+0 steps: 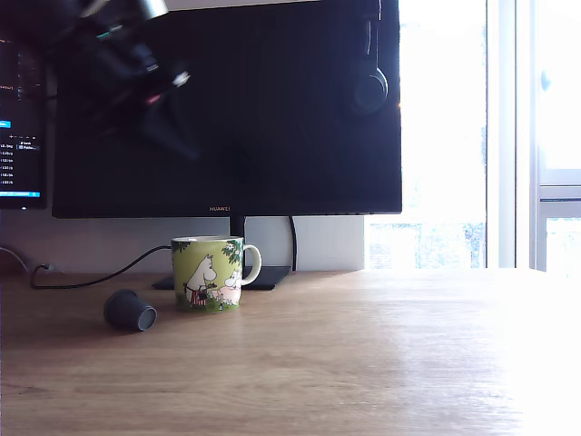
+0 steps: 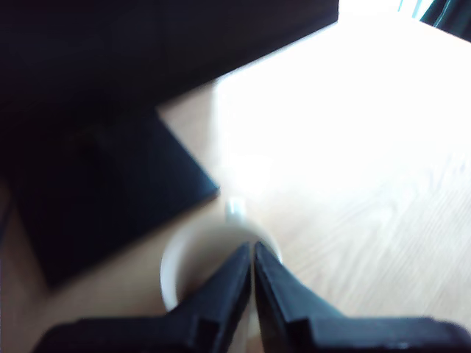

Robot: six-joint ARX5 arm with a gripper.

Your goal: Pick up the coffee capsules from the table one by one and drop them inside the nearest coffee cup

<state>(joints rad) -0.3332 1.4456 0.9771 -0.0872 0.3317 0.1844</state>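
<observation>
Grey capsule (image 1: 130, 311) on table (image 1: 363, 363) beside cup (image 1: 208, 272); pincer (image 2: 254, 247) closed above.

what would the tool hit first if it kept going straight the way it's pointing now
Most likely the table top, past the coffee cup: in the wrist view the tool, fingers almost together, points out over its white opening. The exterior view shows the tool, blurred, high above the table, so the exact line is uncertain.

the wooden table (image 1: 363, 363) carries a green mug (image 1: 209, 272), a dark grey capsule (image 1: 130, 311) on its side, and a monitor stand (image 1: 263, 277).
</observation>
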